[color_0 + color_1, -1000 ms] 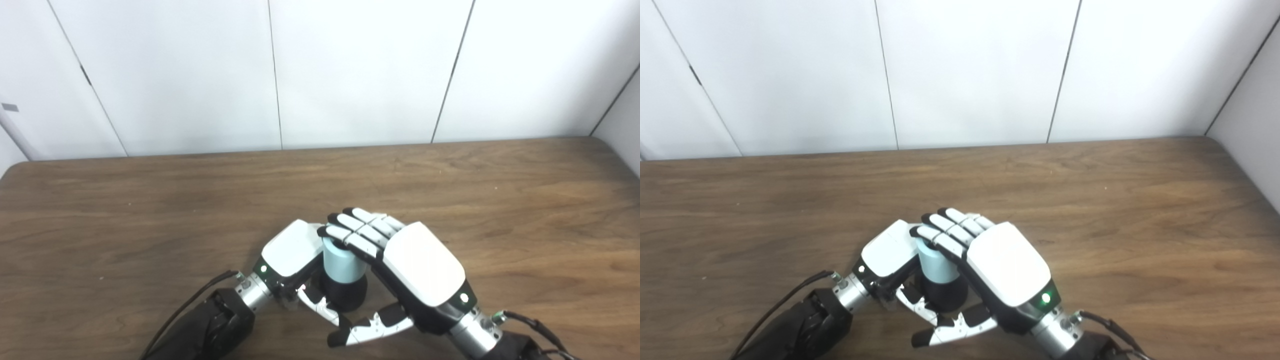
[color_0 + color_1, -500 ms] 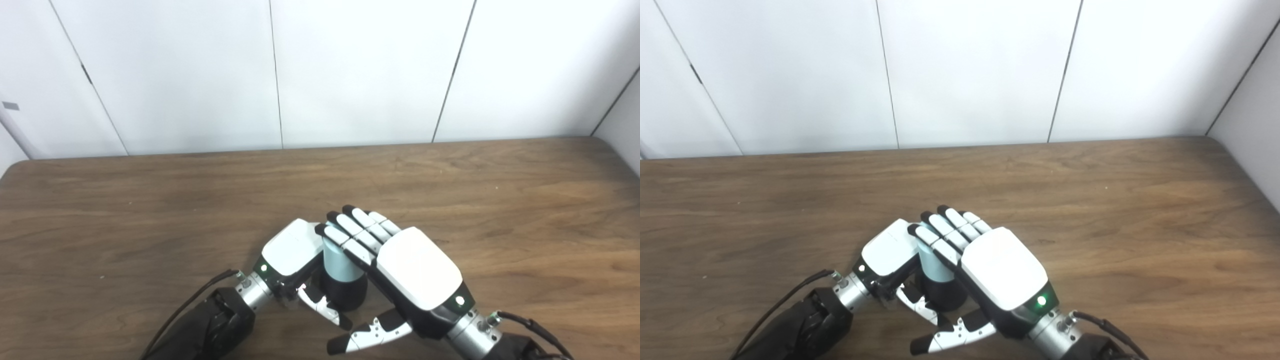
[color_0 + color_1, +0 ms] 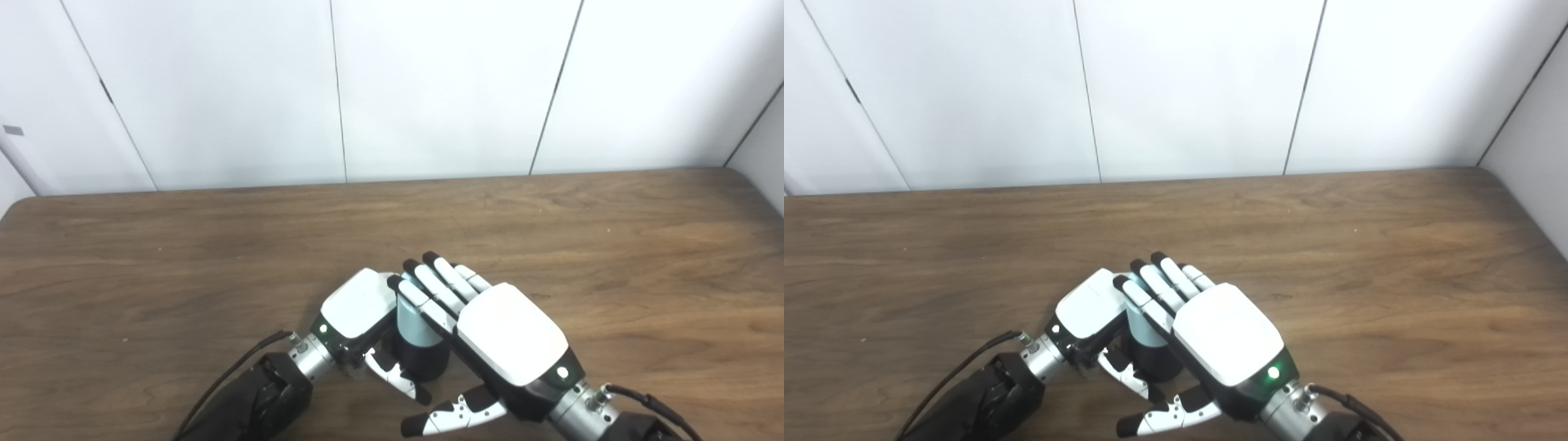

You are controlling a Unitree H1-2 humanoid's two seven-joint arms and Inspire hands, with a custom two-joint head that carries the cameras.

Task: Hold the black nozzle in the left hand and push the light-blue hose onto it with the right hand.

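Note:
The light-blue hose (image 3: 411,325) stands upright on the black nozzle (image 3: 424,365), near the table's front edge. My left hand (image 3: 358,304) is shut on the black nozzle from the left, its thumb curled across the nozzle's front. My right hand (image 3: 511,334) is to the right of the hose. It is open, with its fingers (image 3: 429,288) stretched out straight along the hose's right and far side. Its thumb (image 3: 450,416) points away, low and clear of the nozzle. The back of the hose is hidden behind both hands.
The brown wooden table (image 3: 184,257) reaches back to a white panelled wall (image 3: 429,92). A black cable (image 3: 233,367) runs along my left forearm, and another trails from my right wrist (image 3: 649,404).
My right hand's fingers have uncurled from the hose and straightened, and the hand has drawn back a little toward the front edge. The left hand, nozzle and hose have stayed put.

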